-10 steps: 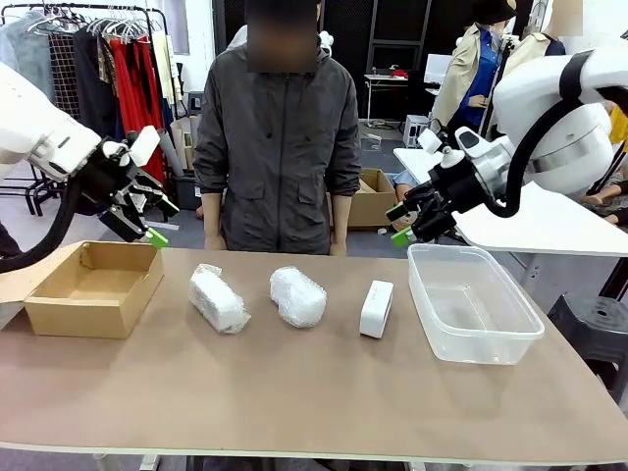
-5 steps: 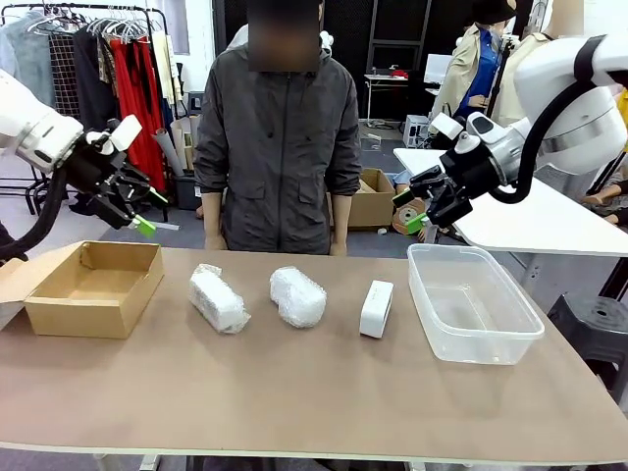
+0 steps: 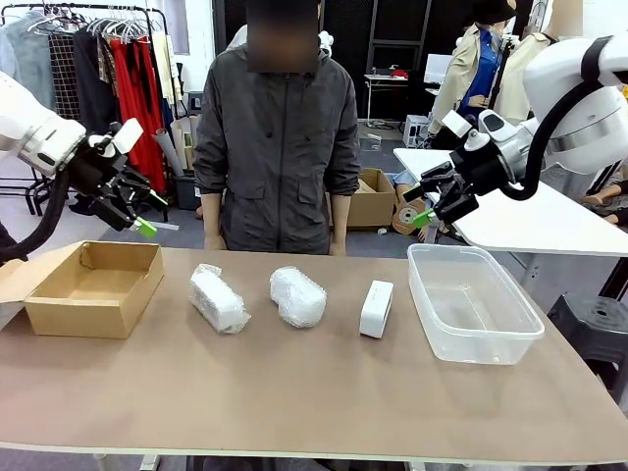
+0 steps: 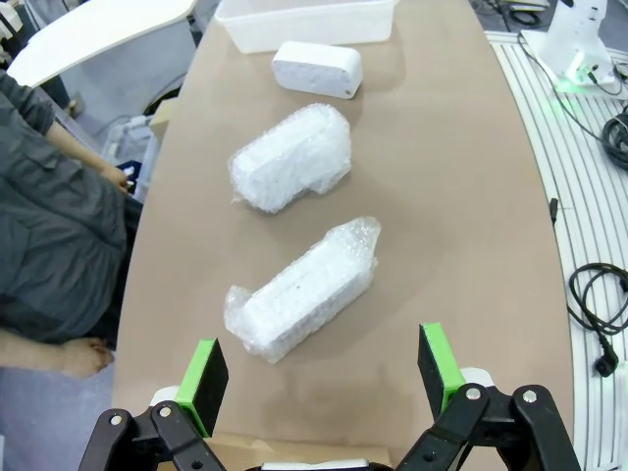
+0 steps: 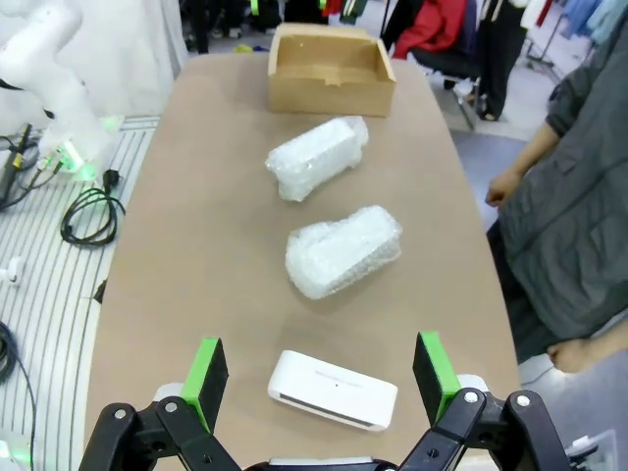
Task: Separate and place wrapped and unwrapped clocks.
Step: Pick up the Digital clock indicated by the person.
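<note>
Table (image 3: 294,402): near edge visible just above picture bottom. Mid-table row, robot's left to right, all apart:
- cardboard box (image 3: 93,314), left flap cut by frame edge
- blocky bubble-wrap bundle (image 3: 218,299)
- rounded bubble-wrap bundle (image 3: 297,296)
- bare white clock (image 3: 376,308)
- clear tub (image 3: 486,351)

Contents of both bundles hidden by wrap. Faint marks on clock in right wrist view, too small to read.

Left gripper (image 3: 149,213) raised near box, fingers spread wide, holding nothing. Right gripper (image 3: 420,203) raised near tub's far end, likewise wide, empty.

Person (image 3: 278,147) at far edge; in front view, hands hidden behind table.
</note>
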You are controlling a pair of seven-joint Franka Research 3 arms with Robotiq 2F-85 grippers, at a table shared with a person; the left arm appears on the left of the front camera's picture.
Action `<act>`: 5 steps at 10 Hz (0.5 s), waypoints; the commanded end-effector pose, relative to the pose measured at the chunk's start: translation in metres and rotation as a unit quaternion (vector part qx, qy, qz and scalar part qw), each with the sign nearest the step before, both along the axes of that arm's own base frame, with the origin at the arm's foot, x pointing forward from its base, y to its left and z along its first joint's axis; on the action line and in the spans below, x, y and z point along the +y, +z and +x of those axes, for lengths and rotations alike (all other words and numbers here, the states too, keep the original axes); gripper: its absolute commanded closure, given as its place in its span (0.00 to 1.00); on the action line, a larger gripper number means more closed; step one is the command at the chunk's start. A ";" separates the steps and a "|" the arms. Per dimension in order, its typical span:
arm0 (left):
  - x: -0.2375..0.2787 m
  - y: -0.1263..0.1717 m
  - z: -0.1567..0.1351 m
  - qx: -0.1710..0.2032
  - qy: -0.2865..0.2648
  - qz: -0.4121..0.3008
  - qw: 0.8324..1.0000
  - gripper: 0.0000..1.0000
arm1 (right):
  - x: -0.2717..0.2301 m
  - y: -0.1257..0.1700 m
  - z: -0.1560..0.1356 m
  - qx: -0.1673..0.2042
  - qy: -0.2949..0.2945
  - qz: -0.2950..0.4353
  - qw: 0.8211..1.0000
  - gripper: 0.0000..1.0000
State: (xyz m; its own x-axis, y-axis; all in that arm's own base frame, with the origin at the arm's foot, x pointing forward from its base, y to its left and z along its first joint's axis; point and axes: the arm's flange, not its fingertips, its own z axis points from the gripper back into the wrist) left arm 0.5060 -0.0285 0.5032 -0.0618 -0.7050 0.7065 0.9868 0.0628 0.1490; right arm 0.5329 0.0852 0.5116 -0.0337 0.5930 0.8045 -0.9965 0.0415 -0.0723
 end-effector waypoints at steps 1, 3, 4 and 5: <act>0.001 0.000 -0.001 0.003 -0.003 -0.003 1.000 0.00 | 0.005 -0.002 -0.004 0.010 0.018 0.001 1.000 0.00; 0.001 0.000 -0.001 0.003 -0.003 -0.003 1.000 0.00 | 0.005 -0.002 -0.004 0.010 0.018 0.001 1.000 0.00; 0.001 0.000 -0.001 0.003 -0.003 -0.003 1.000 0.00 | 0.005 -0.002 -0.004 0.010 0.018 0.001 1.000 0.00; 0.001 0.000 -0.001 0.003 -0.003 -0.003 1.000 0.00 | 0.005 -0.002 -0.004 0.010 0.018 0.001 1.000 0.00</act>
State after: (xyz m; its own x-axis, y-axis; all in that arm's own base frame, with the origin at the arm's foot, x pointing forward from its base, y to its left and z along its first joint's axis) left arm 0.5059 -0.0287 0.5022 -0.0606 -0.7054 0.7062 0.9873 0.0616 0.1463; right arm 0.5294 0.0914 0.5100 -0.0374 0.5869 0.8088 -0.9984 0.0126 -0.0553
